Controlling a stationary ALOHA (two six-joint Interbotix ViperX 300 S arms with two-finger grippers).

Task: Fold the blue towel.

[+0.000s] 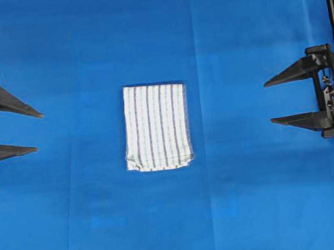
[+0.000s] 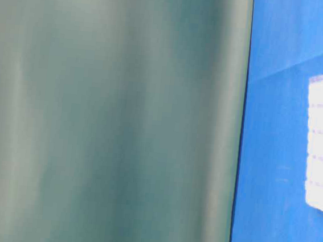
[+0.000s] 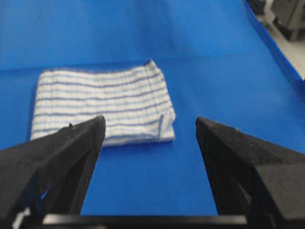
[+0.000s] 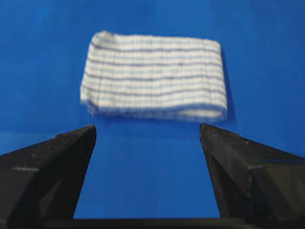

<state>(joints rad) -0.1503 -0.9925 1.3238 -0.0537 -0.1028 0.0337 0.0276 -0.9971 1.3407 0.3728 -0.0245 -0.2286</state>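
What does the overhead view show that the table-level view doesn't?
Only the overhead view shows the whole blue towel as a compact folded rectangle, with the left hand and right hand both open and well clear of it at either side. Only the table-level view shows a blurred grey-green surface filling most of the picture. Both show the towel on the blue table covering.

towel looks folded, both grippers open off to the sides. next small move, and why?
Probably none beyond parking both arms: the blue towel lies as a compact folded rectangle, and the left gripper and right gripper are open, empty and well clear of it.
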